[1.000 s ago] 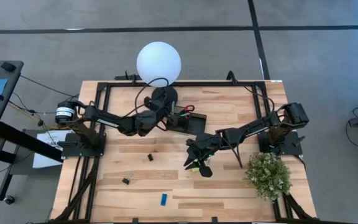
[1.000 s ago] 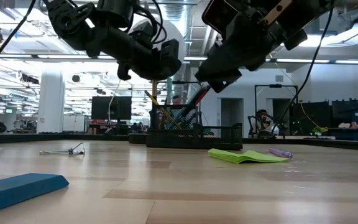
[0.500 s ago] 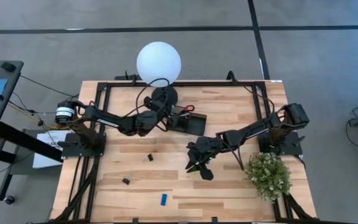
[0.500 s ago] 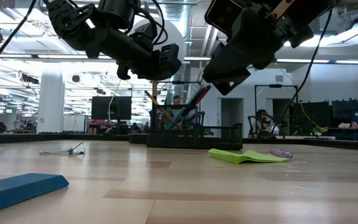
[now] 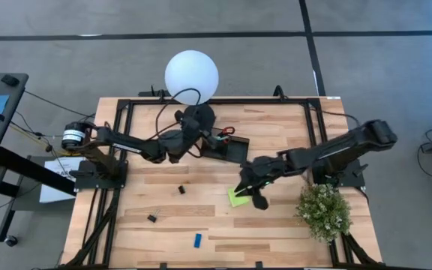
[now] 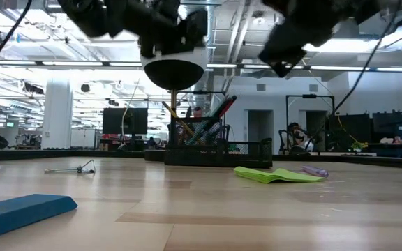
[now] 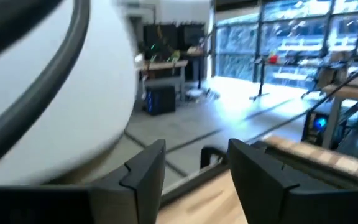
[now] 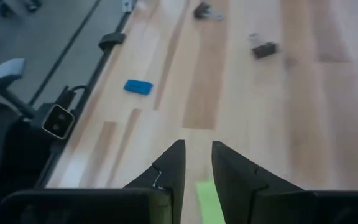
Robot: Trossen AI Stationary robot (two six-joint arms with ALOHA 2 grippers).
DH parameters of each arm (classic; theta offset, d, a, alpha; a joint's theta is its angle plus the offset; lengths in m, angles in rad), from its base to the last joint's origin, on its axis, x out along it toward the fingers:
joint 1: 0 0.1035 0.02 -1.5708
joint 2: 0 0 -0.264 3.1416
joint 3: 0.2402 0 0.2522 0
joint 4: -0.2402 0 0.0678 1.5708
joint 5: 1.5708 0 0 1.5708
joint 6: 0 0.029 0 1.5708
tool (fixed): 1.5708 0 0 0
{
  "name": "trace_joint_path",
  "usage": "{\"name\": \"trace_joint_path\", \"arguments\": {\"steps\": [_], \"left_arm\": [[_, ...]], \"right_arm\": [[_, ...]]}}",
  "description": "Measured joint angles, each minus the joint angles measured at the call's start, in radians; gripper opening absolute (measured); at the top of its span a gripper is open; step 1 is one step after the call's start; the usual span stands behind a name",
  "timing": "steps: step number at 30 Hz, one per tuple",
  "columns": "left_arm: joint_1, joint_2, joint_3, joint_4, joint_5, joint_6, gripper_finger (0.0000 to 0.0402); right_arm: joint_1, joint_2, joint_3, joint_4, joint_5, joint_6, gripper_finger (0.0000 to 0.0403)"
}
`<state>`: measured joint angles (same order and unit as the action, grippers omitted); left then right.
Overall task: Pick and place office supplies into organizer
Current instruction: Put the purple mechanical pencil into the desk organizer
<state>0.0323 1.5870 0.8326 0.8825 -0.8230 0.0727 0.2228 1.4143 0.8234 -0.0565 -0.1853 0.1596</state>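
The right hand (image 5: 246,189) hangs over the lime-green sticky-note pad (image 5: 238,198), on the side of the organizer (image 5: 226,147) nearest the bench's front edge. Its wrist view shows the two dark fingers (image 8: 169,171) set narrowly apart with nothing between them, a sliver of the pad just beyond their tips. That view also picks out the small blue eraser (image 8: 138,86) and two tiny black clips (image 8: 264,49) as blurred shapes on the pale wood grain. From above they are mere specks, well away from the organizer toward the front.

The left hand (image 5: 188,142) is raised just beside the organizer, close to the lamp's round black base (image 5: 198,116). Its fingers (image 7: 145,171) stand moderately apart and hold nothing (the smooth white globe (image 7: 48,99) fills much of that view).

Only the low view reveals the organizer (image 6: 218,150) as a black mesh tray with pens and pencils standing upright in it, a red handle among them. The pad (image 6: 274,174) lies flat, slightly curled at one edge, in front of it, and the eraser (image 6: 23,209) is a flat matte slab nearest the camera. The plank bench (image 5: 276,232) carries a green potted plant (image 5: 324,211), well right of the organizer.
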Motion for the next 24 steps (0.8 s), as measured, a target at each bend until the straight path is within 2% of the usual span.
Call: {"name": "trace_joint_path", "arguments": {"steps": [4, 7, 12, 15, 20, 24], "left_arm": [[-0.046, -0.052, 0.032, -0.04, -0.001, 0.052, 0.0169], [-0.079, -0.081, 0.037, -0.105, 0.001, 0.039, 0.0168], [-0.123, -0.099, 0.037, -0.253, 0.03, -0.117, 0.0168], [-0.137, -0.097, 0.036, -0.334, 0.154, -0.269, 0.0168], [-0.141, -0.058, 0.036, -0.391, 0.407, -0.49, 0.0168], [-0.152, -0.008, 0.038, -0.406, 0.464, -0.591, 0.0168]], "right_arm": [[-0.008, -0.153, -0.134, 0.039, 0.066, -0.002, 0.0072], [-0.032, -0.246, -0.29, 0.213, 0.08, 0.014, 0.0072], [-0.089, -0.306, -0.558, 0.581, 0.086, 0.049, 0.0072], [-0.134, -0.296, -0.642, 0.668, 0.105, 0.042, 0.0072], [-0.245, -0.296, -0.656, 0.534, 0.138, 0.117, 0.0072], [-0.315, -0.296, -0.639, 0.385, 0.137, 0.161, 0.0072]]}}
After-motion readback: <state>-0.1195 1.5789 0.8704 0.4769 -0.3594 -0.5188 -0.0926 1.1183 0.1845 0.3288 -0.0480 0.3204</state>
